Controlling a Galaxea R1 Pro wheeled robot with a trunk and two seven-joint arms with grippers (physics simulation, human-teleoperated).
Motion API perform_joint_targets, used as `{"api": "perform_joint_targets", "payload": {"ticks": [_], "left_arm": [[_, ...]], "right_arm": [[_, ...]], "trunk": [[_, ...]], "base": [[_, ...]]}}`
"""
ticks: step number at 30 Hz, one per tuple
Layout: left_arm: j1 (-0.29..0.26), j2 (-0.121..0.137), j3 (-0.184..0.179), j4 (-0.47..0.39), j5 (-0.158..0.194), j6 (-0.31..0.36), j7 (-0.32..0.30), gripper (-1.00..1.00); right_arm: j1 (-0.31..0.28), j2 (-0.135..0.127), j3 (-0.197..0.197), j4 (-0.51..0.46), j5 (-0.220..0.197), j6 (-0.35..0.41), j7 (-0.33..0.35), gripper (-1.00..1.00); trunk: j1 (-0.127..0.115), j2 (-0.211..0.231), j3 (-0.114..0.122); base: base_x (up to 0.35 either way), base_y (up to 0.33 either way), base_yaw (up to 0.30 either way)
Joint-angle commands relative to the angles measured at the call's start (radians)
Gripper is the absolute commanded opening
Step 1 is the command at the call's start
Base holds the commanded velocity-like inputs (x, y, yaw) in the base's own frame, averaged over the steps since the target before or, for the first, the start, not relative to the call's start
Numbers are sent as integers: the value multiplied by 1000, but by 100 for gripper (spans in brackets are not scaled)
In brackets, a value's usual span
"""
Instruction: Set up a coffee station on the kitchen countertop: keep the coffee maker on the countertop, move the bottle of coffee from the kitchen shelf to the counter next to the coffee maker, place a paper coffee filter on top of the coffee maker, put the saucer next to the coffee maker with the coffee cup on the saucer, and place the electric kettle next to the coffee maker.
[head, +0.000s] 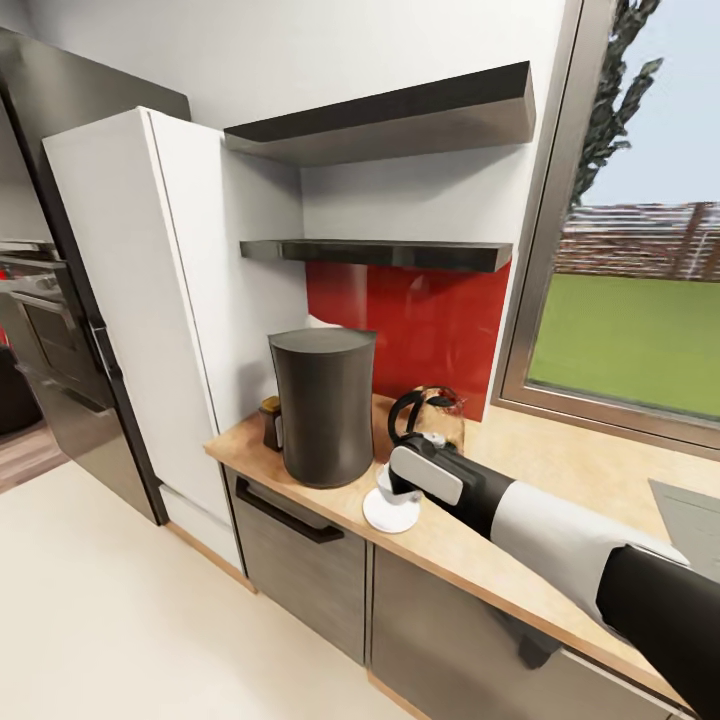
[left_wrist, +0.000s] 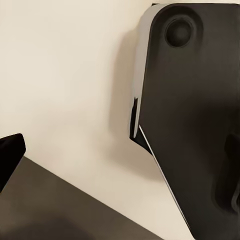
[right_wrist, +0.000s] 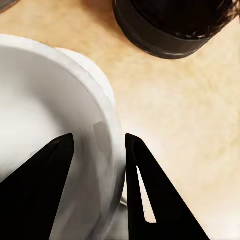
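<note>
Black right fingers (right_wrist: 142, 170) straddle the coffee cup (right_wrist: 45, 130) wall, gripping it.

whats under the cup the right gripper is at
The white saucer lies under the cup, on the countertop. The right gripper straddles the cup's rim. The saucer's middle is covered by the cup.

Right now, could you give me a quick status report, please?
Right tool astride coffee cup rim, over saucer. Electric kettle close behind. Coffee maker alongside.
</note>
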Motion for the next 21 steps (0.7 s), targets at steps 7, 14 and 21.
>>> {"api": "perform_joint_targets", "payload": {"ticks": [7,14,21], "left_arm": [[0,0,8,-2,-8,-2,-5,100],[0,1,8,-2,-8,-2,-5,100],[0,1,8,-2,-6,-2,-5,100]], "right_arm": [[2,0,4,105,1,1,174,-100],[2,0,4,115,2,1,189,-100],[13,0,6,117,3,-1,190,-100]], "trunk": [[1,-2,-2],[1,-2,-2],[1,-2,-2]], "base": [[0,0,0],[0,0,0],[58,32,0]]}}
